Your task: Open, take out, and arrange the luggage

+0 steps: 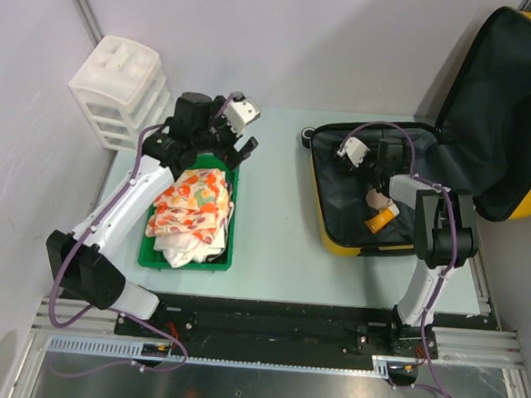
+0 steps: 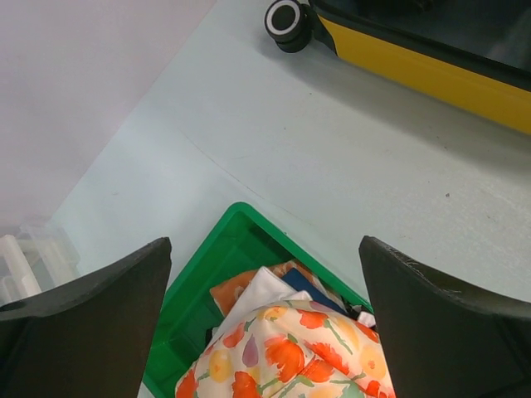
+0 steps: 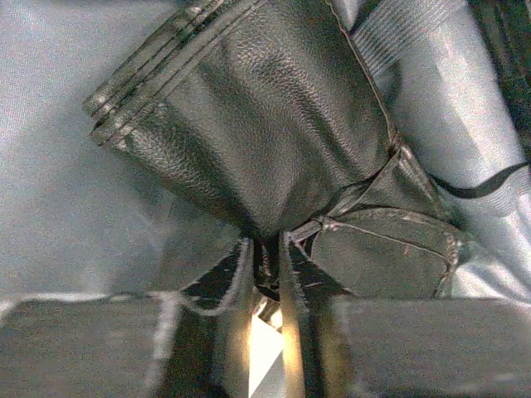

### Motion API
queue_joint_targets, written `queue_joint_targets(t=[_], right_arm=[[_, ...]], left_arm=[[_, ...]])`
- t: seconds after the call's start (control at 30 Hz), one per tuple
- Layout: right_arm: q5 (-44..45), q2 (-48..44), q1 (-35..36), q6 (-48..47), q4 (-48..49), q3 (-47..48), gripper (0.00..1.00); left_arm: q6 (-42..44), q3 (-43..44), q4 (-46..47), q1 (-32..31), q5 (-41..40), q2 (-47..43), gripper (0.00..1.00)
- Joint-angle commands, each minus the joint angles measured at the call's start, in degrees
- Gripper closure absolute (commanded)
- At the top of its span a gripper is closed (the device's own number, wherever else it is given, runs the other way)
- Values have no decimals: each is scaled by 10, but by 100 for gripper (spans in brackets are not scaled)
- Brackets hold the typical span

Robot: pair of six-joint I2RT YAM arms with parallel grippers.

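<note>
The luggage (image 1: pixel 358 249) is a yellow suitcase lying open at the right, its lid (image 1: pixel 509 107) propped up behind; its yellow side (image 2: pixel 431 75) and a black wheel (image 2: pixel 284 18) show in the left wrist view. My right gripper (image 1: pixel 377 166) is down inside the black lining. In the right wrist view it (image 3: pixel 265 265) is shut on a fold of a black leather pouch (image 3: pixel 265 116). My left gripper (image 1: pixel 232 151) is open and empty. It (image 2: pixel 265 332) hangs above the far end of the green tray (image 2: pixel 216 257), over a floral cloth (image 2: pixel 290 348).
The green tray (image 1: pixel 152 257) holds folded clothes with the floral cloth (image 1: pixel 192 208) on top. A white plastic drawer unit (image 1: pixel 118 88) stands at the back left. An orange item (image 1: pixel 380 220) and a small beige item (image 1: pixel 376 198) lie in the suitcase.
</note>
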Motion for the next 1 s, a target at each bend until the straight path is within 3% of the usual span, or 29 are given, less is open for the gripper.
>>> queue_joint_targets(t=[0.0, 0.03, 0.3, 0.4, 0.57, 0.7, 0.97], right_arm=[[-11, -52, -17, -13, 8, 9, 92], [-18, -79, -21, -10, -3, 9, 100], [-103, -238, -37, 52, -45, 15, 100], [-161, -280, -50, 128, -107, 56, 100], [-286, -328, -54, 313, -179, 115, 100], [-366, -376, -45, 458, -192, 125, 100], [-458, -401, 13, 746, -114, 123, 100]], left_arm=[[-14, 6, 9, 0, -19, -26, 0], [-16, 7, 10, 0, -15, -28, 0], [-55, 43, 10, 1, 23, -13, 0], [-77, 64, 10, 5, 67, -6, 0], [-107, 86, 11, 9, 166, -10, 0], [-128, 84, 16, 14, 293, -22, 0], [-254, 66, 103, 15, 400, -44, 0]])
